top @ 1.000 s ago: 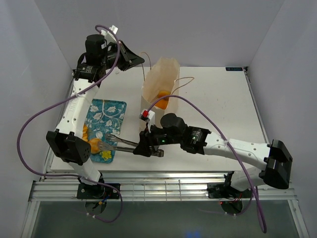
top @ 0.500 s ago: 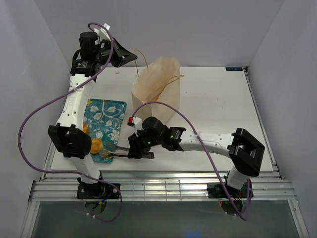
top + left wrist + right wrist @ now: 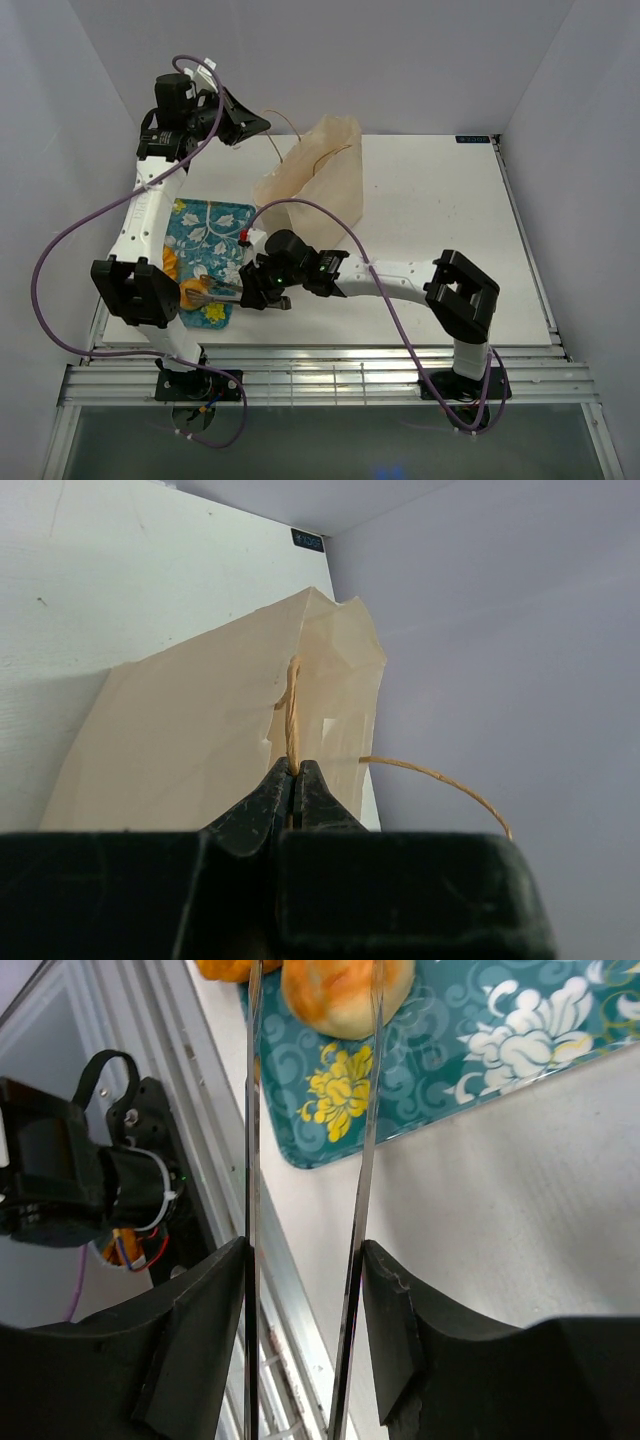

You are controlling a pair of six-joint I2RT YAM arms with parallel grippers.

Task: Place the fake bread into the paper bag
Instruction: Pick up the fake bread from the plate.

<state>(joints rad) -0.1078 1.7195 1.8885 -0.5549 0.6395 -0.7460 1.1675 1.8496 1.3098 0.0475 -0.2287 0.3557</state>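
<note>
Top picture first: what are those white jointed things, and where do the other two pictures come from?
Those are two robot arms, the left arm and the right arm, bolted to a white table and seen from a camera overhead. The other two pictures come from small cameras on their wrists, looking along the jaws. The left jaws are shut on the cord handle of a paper bag. The right jaws grip metal tongs, whose blades straddle a toy bun on a teal tray.

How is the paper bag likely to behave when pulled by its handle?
Probably floppy: the paper bag looks crumpled and leaning. Likely light, since the left hand holds it tilted by one thin cord handle. It may tip or collapse.
</note>
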